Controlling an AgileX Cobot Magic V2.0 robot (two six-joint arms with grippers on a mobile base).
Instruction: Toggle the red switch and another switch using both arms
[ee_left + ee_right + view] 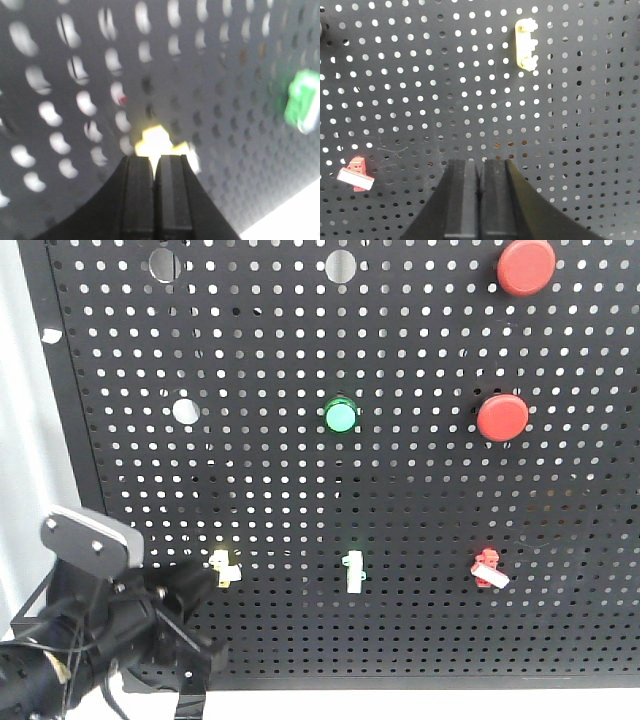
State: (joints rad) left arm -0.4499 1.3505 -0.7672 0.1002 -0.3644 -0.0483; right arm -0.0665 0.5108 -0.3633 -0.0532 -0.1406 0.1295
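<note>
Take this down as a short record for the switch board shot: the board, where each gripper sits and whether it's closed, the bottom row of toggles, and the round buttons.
board: black pegboard
left gripper: jaws together, tips right at the pale-yellow toggle; contact unclear
right gripper: jaws together, apart from the red toggle, which lies to its lower left in the wrist view
bottom row, front view, left to right: pale-yellow toggle, green-and-white toggle, red toggle
round buttons: two red push buttons, one green button

1. left arm (70, 660) reaches up from the lower left, with its grey wrist plate (90, 536) on top.
2. left gripper (156, 159): fingers pressed together, no gap.
3. right gripper (480, 164): fingers likewise closed, pointing straight ahead.
</note>
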